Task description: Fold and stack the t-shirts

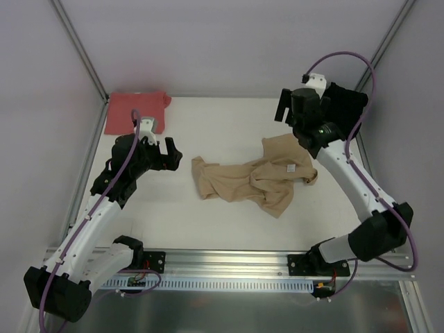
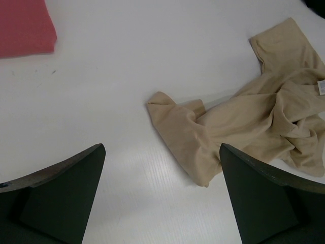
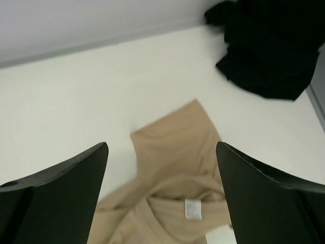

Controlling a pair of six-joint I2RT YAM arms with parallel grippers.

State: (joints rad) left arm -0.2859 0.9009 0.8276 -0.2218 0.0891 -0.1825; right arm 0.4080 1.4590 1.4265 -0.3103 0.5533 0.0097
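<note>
The tan-beige t-shirt (image 1: 253, 177) lies crumpled in the middle of the table, its white neck label (image 3: 192, 209) facing up. It also fills the right of the left wrist view (image 2: 244, 122) and lies under the right gripper (image 3: 172, 162). The salmon-red t-shirt (image 1: 135, 111) lies folded at the back left corner (image 2: 25, 25). The black t-shirt (image 3: 269, 48) (image 1: 352, 104) is bunched at the back right, behind the right arm. My left gripper (image 1: 170, 154) (image 2: 161, 147) hovers open left of the tan shirt. My right gripper (image 1: 283, 105) (image 3: 161, 145) hangs open and empty above the tan shirt's back edge.
White table (image 1: 208, 125) enclosed by pale walls, with metal corner posts (image 1: 80, 48) at the back left and back right. An aluminium rail (image 1: 229, 260) runs along the near edge between the arm bases.
</note>
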